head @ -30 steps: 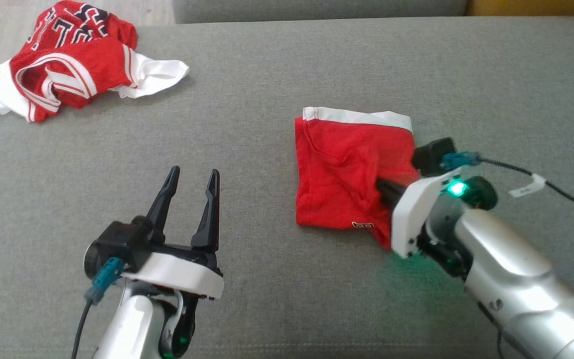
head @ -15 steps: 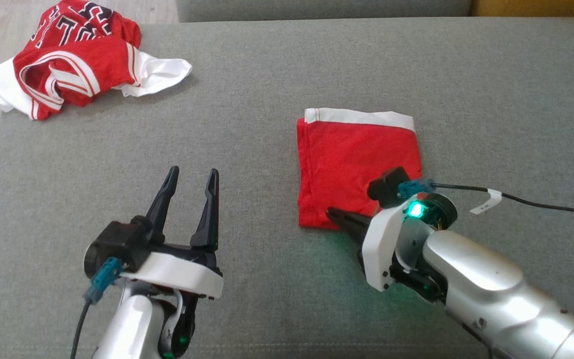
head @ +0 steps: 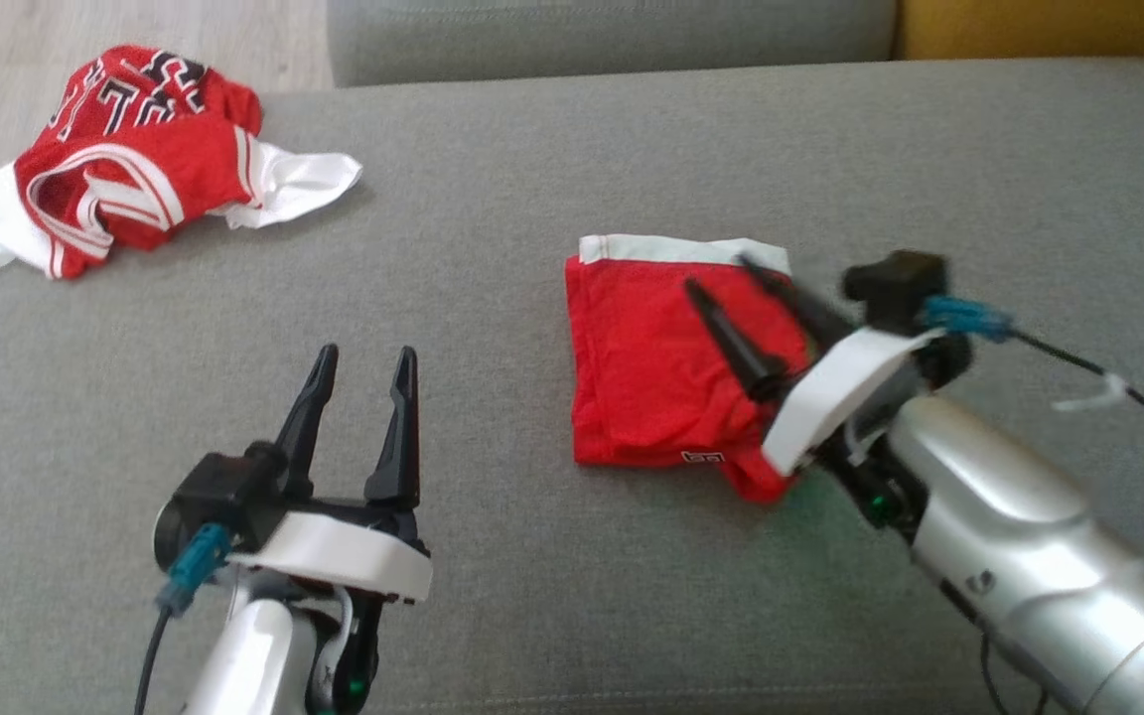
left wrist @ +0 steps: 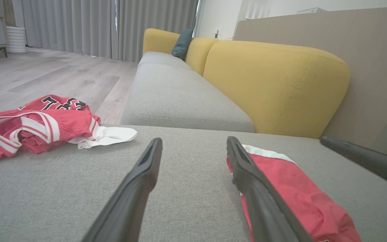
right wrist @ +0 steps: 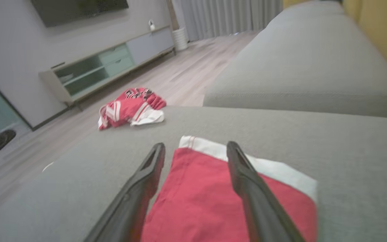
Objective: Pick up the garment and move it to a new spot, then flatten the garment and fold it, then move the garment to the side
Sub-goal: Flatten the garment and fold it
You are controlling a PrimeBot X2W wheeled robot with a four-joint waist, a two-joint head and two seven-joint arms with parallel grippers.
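Garment: folded red fabric shorts with a white waistband, lying flat on the grey woven sofa seat cushion, right of centre in the head view. Rough rectangle. The white band is along the far edge and a small white label sits at the near edge. The near right corner bulges out past the fold line, next to my right wrist.

My right gripper: above the garment, fingers pointing toward the waistband. Jaws are parted, with nothing between them. The right wrist view confirms this: my right gripper frames red cloth and white band in the gap, with no fabric pinched. I cannot tell whether the tips touch the cloth. The head view is motion-blurred around this arm.

My left gripper: over bare cushion, well apart from the garment on its left side, jaws spread wide and holding nothing. In the left wrist view my left gripper has the garment's edge just behind its right-hand finger.

Surroundings: a crumpled red-and-white mesh jersey with black lettering lies at the cushion's far left corner, partly hanging over the edge. A yellow upholstered backrest is beyond the seat, and pale wood plank floor is to the left.
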